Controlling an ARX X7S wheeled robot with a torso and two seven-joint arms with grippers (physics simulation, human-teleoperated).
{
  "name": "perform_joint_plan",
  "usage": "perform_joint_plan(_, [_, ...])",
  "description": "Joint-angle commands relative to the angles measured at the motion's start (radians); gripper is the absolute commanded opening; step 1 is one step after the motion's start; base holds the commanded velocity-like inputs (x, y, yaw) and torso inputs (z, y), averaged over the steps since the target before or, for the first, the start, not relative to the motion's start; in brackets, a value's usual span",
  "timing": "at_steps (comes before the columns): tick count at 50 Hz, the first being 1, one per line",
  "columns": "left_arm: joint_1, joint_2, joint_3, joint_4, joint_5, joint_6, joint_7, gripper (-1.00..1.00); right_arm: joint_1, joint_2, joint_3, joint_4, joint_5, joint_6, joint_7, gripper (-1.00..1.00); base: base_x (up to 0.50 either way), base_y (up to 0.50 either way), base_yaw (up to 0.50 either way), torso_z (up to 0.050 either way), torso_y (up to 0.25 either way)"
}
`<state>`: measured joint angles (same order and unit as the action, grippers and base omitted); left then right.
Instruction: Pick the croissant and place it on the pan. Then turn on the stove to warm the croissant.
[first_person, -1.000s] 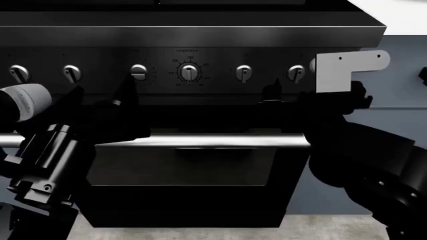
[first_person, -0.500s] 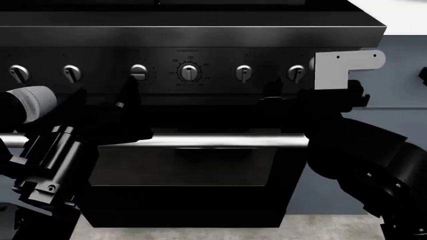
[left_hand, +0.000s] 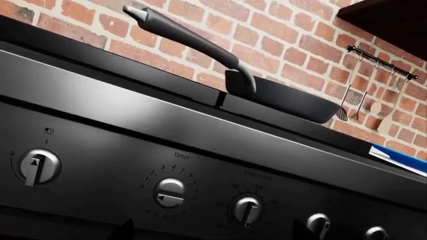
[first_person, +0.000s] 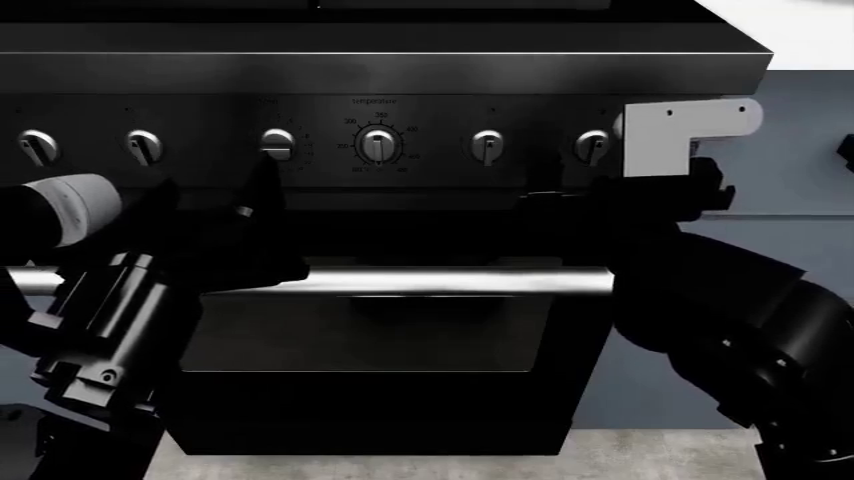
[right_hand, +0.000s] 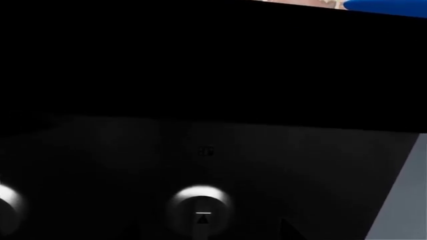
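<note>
The black stove (first_person: 400, 70) fills the head view with its row of silver knobs and steel bar handle (first_person: 441, 281). The dark grey pan (left_hand: 283, 97) sits on the cooktop in the left wrist view, its long black handle reaching over the front edge; its inside is hidden. No croissant shows. My left gripper (first_person: 214, 195) is open and empty, just below the timer knob (first_person: 276, 145), which also shows in the left wrist view (left_hand: 170, 192). My right gripper (first_person: 541, 190) is open and empty, close below a knob (right_hand: 200, 210) near the panel's right end.
A brick wall (left_hand: 287, 45) with hanging utensils (left_hand: 363, 107) rises behind the cooktop. A blue plate's edge (right_hand: 387, 6) lies on the counter to the right of the stove. Grey-blue cabinets (first_person: 801, 180) stand to the right of the stove. The temperature knob (first_person: 380, 148) sits mid-panel.
My right arm has shifted slightly left and up along the knob panel. My left arm has edged a little to the right. Both grippers stay open and empty.
</note>
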<state>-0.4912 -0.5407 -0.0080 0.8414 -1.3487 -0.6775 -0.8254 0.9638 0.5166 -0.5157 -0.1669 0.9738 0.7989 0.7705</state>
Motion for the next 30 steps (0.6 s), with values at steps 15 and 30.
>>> perform_joint_plan(15, [-0.002, -0.001, 0.010, -0.005, 0.002, 0.005, -0.002, 1.00, 0.002, 0.003, -0.019, 0.004, -0.023, -0.008, -0.009, -1.00, 0.00, 0.00, 0.00, 0.000, 0.000])
perform_joint_plan(30, [0.002, -0.001, 0.015, -0.007, 0.004, 0.010, 0.003, 1.00, 0.003, 0.008, -0.020, -0.014, -0.016, -0.001, -0.003, -1.00, 0.00, 0.00, 0.00, 0.000, 0.000])
